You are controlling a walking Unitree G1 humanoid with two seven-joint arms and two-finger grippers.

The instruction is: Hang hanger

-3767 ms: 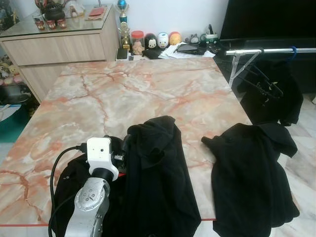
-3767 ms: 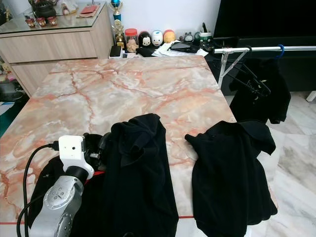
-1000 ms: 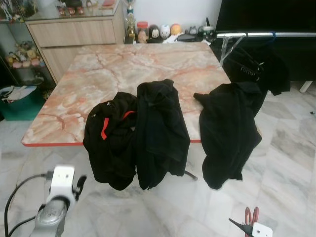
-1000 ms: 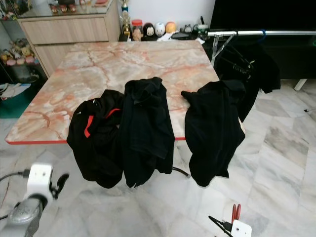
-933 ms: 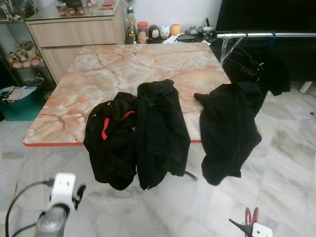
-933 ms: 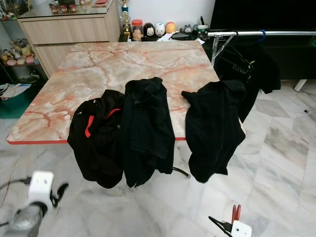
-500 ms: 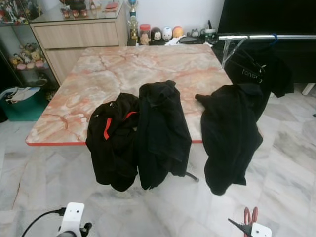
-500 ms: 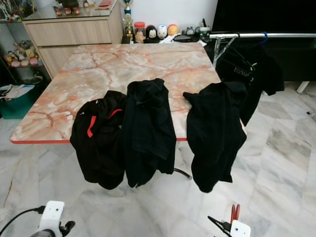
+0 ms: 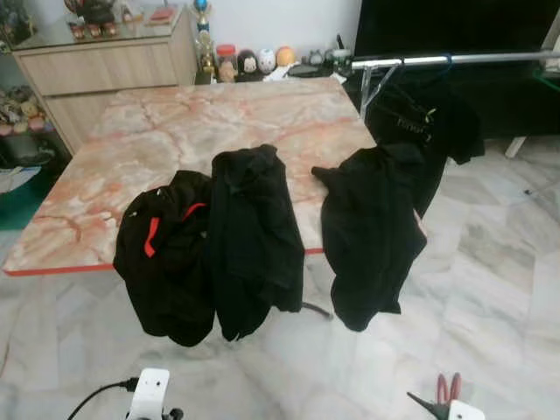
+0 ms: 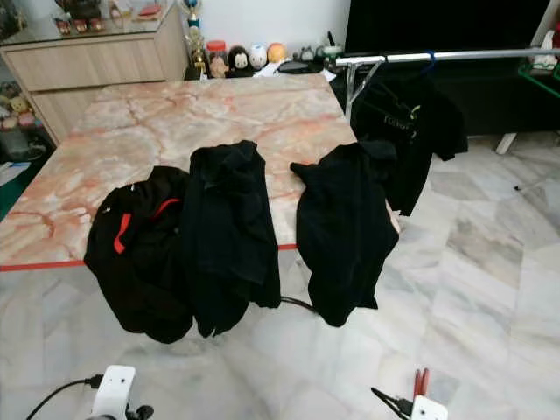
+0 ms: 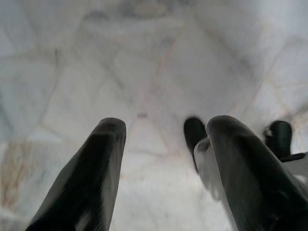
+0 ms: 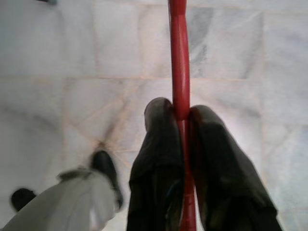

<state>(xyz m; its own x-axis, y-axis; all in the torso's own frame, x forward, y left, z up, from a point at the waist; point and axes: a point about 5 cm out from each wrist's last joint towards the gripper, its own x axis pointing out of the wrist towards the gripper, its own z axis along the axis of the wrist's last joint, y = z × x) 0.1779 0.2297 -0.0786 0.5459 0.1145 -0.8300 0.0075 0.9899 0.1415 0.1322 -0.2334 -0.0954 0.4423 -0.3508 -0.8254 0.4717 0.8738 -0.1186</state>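
Clamping a red hanger (image 12: pixel 180 72) between its fingers (image 12: pixel 159 159), the right hand (image 12: pixel 182 115) hangs low over the marble floor (image 10: pixel 490 262); most of the hanger is cut off. The left hand (image 11: pixel 163 144) is spread wide, holding nothing. Three black garments (image 9: pixel 254 236) drape over the counter's (image 9: pixel 175 131) near edge. Beyond its far right corner, a rail (image 9: pixel 437 59) carries a black shirt (image 9: pixel 420 131).

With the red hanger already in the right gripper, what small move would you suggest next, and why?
Probably step forward and right toward the silver clothes rail. The right gripper is shut on the thin red hanger but hangs low above the pale marble floor, far short of the rail. The left gripper is open and idle.
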